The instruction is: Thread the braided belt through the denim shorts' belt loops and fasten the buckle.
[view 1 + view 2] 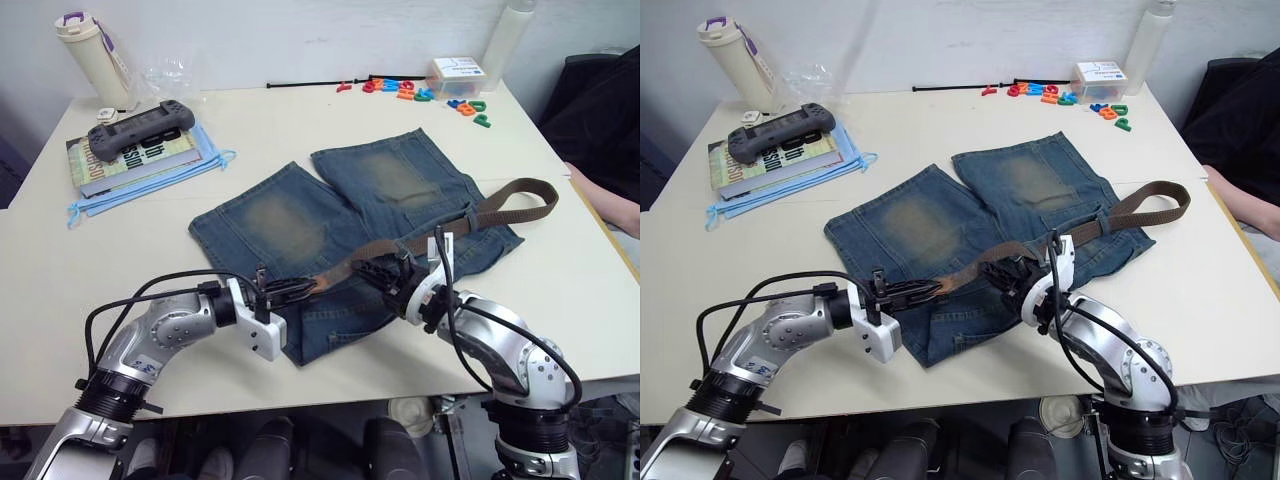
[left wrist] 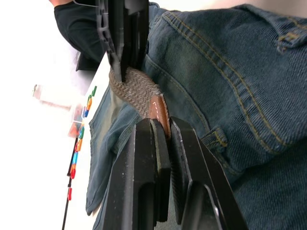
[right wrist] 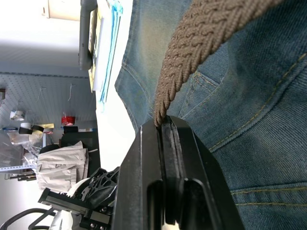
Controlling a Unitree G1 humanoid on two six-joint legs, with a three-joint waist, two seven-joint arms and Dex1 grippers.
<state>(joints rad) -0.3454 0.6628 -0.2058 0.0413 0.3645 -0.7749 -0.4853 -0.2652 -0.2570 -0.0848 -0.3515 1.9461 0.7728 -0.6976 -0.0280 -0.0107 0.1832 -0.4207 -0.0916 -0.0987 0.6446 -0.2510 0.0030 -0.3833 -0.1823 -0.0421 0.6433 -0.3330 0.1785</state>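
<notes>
- Left wrist view showed the left gripper (image 2: 163, 132) with its 2 black fingers (image 2: 148, 163) pressed together on the tan leather tip of the belt (image 2: 139, 91), pinching it just above the denim.
- The right gripper (image 3: 160, 127) was clamped on the woven brown strap, its 2 fingers closed with the strap's edge caught between them.
- In the head views the 2 grippers faced each other over the waist end of the shorts (image 1: 300, 225), the left gripper (image 1: 290, 290) just beside the right gripper (image 1: 375, 272), with a short length of belt spanning between them.
- Both forearms reached in low from the near edge of the table (image 1: 100, 260), elbows bent, wrists turned inward toward one another.
- The shorts lay flat with the legs pointing away from the robot.
- The belt (image 1: 500, 205) ran from the grippers along the waistband to the right, then curved back in a loop past the edge of the shorts onto the table.
- 1 belt loop (image 2: 216, 139) sat next to the left gripper's fingers.
</notes>
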